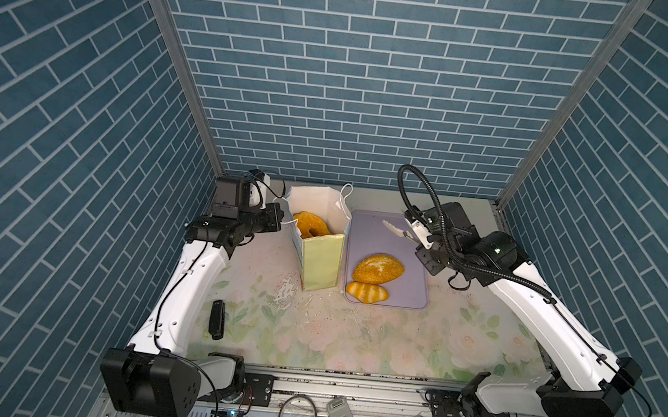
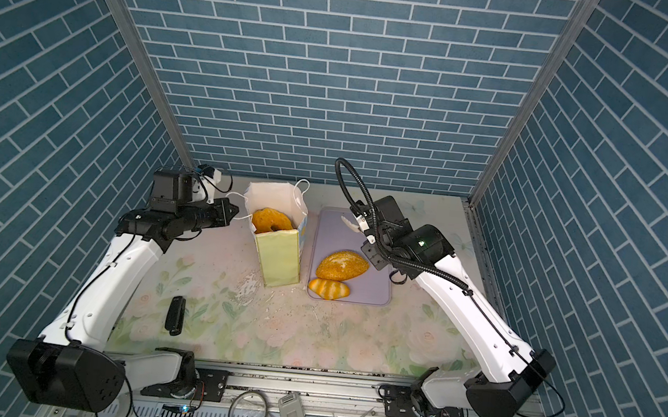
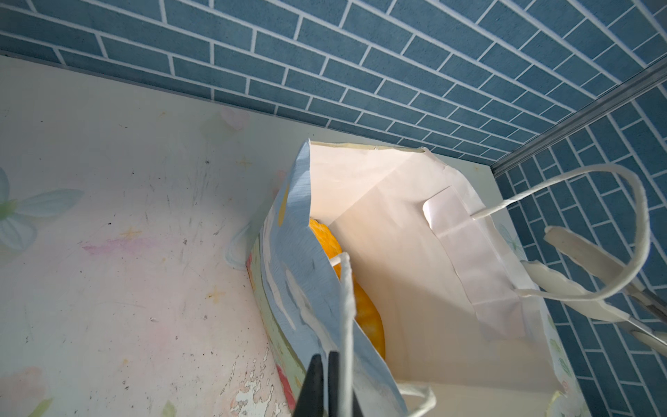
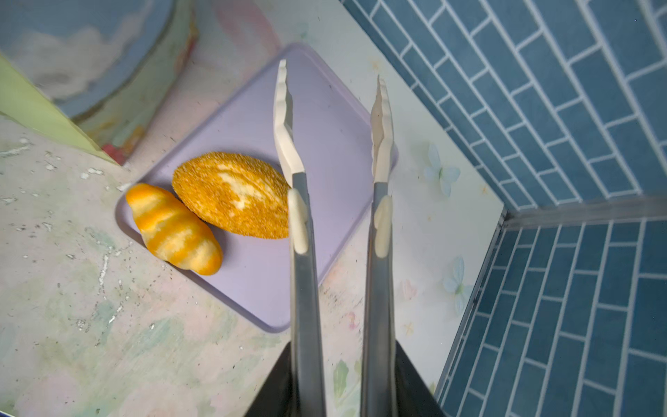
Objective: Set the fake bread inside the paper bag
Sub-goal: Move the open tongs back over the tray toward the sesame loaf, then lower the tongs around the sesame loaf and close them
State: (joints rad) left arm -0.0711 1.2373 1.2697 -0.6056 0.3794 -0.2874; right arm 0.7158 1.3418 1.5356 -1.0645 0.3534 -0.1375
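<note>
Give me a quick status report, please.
Left pincer shut on bag handle. Right pincer grips empty tongs. Loaf, striped roll on tray; ring in paper bag. Nothing blocking.

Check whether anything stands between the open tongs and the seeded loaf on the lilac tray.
Nothing visible does. The tongs hang open over bare tray beside the seeded loaf; the striped roll lies on the loaf's far side.

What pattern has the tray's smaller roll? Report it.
Orange and cream bands on the striped roll; right wrist view.
</note>
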